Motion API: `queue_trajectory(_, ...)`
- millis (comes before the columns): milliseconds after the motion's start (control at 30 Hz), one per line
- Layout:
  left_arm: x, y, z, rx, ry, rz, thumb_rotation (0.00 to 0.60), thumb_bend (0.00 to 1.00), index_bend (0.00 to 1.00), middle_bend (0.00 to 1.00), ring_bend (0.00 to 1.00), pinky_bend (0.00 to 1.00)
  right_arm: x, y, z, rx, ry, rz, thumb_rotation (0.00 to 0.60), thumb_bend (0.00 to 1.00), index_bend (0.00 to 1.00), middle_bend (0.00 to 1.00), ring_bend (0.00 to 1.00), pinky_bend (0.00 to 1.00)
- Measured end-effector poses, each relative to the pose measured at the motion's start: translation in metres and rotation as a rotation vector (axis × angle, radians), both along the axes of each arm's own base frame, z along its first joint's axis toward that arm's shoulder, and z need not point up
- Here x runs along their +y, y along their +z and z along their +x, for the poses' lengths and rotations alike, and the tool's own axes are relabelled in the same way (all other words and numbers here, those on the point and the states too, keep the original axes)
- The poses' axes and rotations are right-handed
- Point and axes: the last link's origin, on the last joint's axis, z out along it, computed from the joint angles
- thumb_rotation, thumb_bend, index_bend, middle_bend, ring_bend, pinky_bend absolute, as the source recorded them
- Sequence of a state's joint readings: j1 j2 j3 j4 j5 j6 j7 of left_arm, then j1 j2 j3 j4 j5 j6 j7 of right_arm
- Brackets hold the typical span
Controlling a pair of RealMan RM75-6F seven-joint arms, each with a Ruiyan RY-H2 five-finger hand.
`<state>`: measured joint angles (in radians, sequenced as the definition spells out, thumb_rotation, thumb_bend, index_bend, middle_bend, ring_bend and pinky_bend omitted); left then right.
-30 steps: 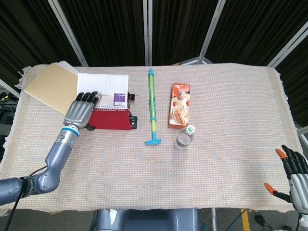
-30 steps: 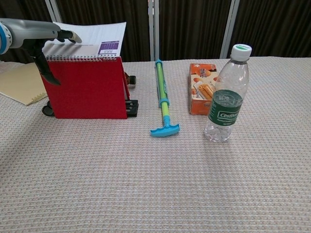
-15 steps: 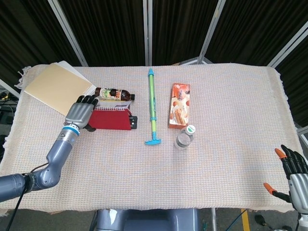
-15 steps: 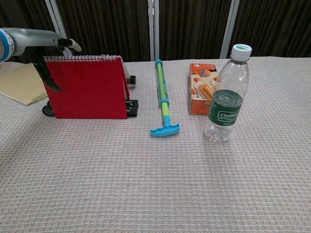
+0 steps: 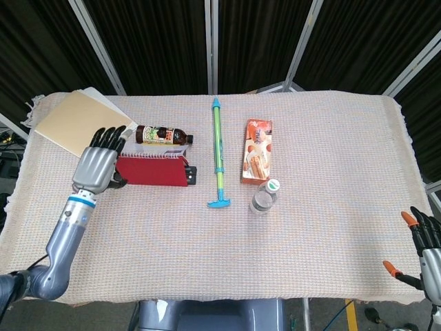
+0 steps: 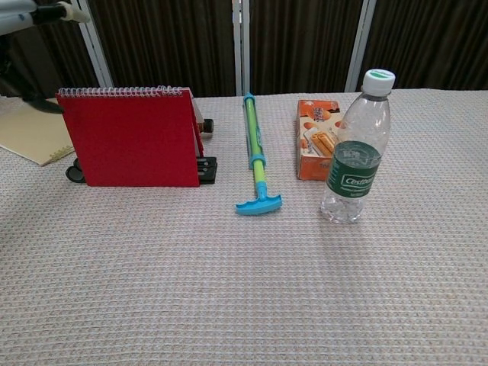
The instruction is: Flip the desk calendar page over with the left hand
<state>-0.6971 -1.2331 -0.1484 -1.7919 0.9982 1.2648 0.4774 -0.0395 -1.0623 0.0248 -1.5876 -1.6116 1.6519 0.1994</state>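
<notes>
Lifted up and back off the red desk calendar (image 5: 153, 170) since half a second ago, left hand (image 5: 96, 164) empty, fingers spread; page over, calendar upright beside the folder (image 5: 80, 124); best withdrawn clear without brushing the spiral; right hand (image 5: 428, 254) idle, open.

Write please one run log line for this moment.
left robot hand: open, beside desk calendar | page: turned over | right robot hand: open, idle

Grey left hand (image 5: 96, 164) with black fingers; right hand (image 5: 427, 249) has orange fingertips
</notes>
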Motion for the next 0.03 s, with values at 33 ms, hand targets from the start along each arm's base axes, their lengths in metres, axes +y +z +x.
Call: queue_trajectory(33, -0.0136, 0.0007, -0.009, 0.004, -0.007, 0.017, 0.6, 0.07, 0.0, 0.0, 0.0, 0.0, -0.0005, -0.0002, -0.0003, 0.003, -0.001, -0.001, 0.6, 0.07, 0.02, 0.0, 0.0, 0.0)
